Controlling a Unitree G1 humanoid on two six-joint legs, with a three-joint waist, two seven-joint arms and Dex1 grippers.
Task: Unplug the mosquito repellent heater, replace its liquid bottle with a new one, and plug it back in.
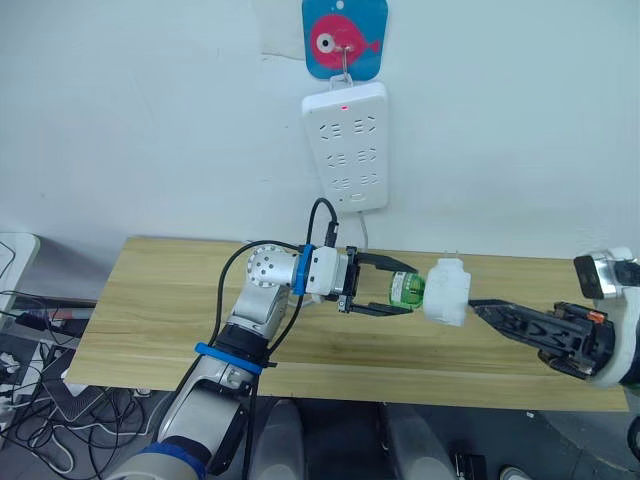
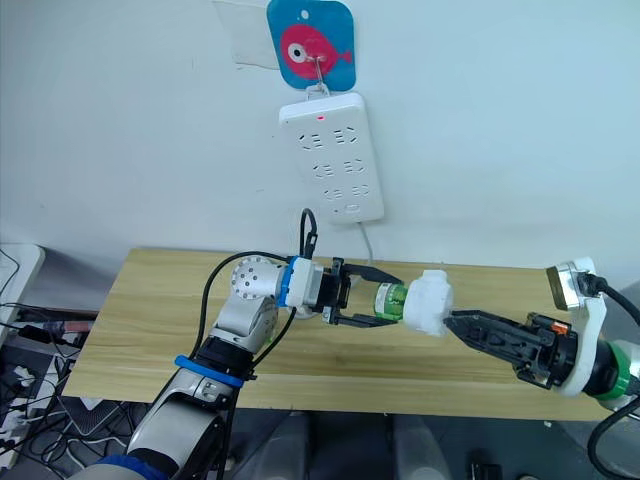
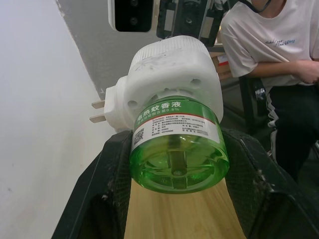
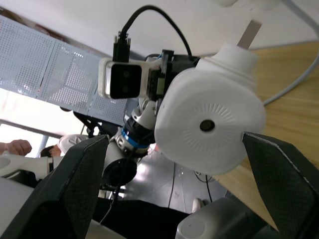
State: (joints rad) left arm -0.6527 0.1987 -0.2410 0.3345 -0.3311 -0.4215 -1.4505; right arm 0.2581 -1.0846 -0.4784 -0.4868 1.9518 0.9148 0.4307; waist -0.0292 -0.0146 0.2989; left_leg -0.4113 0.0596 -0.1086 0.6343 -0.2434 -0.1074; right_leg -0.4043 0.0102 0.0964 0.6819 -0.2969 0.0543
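Holding the mosquito repellent heater point(image 1: 447, 291) off the wall, above the wooden surface point(image 1: 150, 300), the robot looks to be mid-swap: the unit is unplugged from the power strip point(image 1: 347, 146) at 12 o'clock, and the green liquid bottle point(image 1: 405, 290) is still seated in it. The left end effector point(image 1: 385, 288) has its 2 fingers clamped on the bottle's sides. The right end effector point(image 1: 482, 312) sits just beside the heater at its 3 o'clock, fingers spread on either side of the vented face in the right wrist view, not visibly gripping. Next, judging from this, the right end effector must close on the heater body so the bottle can be twisted free.
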